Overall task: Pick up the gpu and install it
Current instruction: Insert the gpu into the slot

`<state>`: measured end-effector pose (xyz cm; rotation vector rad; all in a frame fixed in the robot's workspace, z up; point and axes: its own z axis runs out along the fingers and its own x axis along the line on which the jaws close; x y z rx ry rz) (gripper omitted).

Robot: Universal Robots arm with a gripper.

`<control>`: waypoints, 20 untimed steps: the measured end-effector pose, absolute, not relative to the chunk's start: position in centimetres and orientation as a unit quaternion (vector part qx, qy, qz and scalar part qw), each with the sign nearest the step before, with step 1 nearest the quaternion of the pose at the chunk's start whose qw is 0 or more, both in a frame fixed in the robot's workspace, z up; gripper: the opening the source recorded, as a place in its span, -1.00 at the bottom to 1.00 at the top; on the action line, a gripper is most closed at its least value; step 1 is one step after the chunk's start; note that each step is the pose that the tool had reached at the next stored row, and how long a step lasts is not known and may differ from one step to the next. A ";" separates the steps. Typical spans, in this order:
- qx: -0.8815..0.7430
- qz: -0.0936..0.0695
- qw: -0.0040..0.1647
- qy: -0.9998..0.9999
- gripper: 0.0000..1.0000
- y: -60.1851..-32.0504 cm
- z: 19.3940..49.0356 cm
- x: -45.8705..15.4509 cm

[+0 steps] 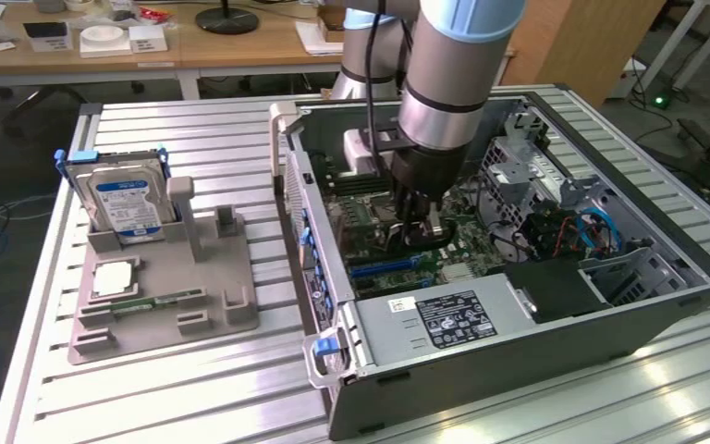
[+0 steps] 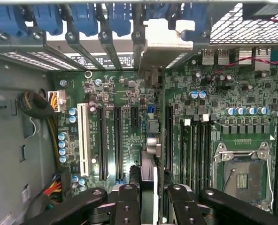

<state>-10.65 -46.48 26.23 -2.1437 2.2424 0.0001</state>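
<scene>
One arm reaches down into the open case (image 1: 651,305), and your gripper (image 1: 420,233) is deep inside it, just above the board (image 2: 209,122). The case lies on its side on the table (image 1: 182,388) with the big side panel off. That is so you can come straight down onto the board from above.

The gripper is partly closed, and it is holding the gpu (image 2: 148,185) between its fingers (image 2: 127,206). In the wrist view you see the card edge-on, thin and dark, standing upright right in the middle between the two fingers. It points away from the camera toward the back wall of the case, where its pale metal bracket (image 2: 165,44) sits up against the row of blue clips (image 2: 85,18). The card is held on its edge like this so its bottom edge can go down into a slot.

The long black slots (image 2: 116,143) run the same way as the card, so the card is lined up with them. It looks low over the board, but you cannot tell if it is pushed all the way in.

Off to the exterior view's left, the gray tray (image 1: 164,287) holds the hard drive (image 1: 127,205).
</scene>
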 end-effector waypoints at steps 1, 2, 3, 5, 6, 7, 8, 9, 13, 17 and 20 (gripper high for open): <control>-0.691 0.000 0.020 0.723 -0.46 -46.5 26.2 -10.7; -0.691 0.000 0.020 0.723 -0.46 -46.5 26.2 -10.8; -0.691 0.000 0.020 0.723 -0.46 -46.5 26.2 -10.8; -0.691 0.000 0.020 0.723 -0.46 -46.5 26.1 -11.0; -0.691 0.000 0.020 0.723 -0.46 -46.5 26.1 -11.0; -0.691 0.000 0.020 0.723 -0.46 -46.5 26.1 -11.0; -0.691 0.000 0.020 0.723 -0.46 -46.5 26.0 -11.0; -0.691 0.000 0.020 0.723 -0.46 -46.5 26.0 -11.0; -0.691 0.000 0.020 0.723 -0.46 -46.5 25.5 -11.1; -0.691 0.000 0.020 0.723 -0.46 -46.5 25.3 -11.2; -0.691 0.000 0.020 0.723 -0.46 -46.5 25.2 -11.3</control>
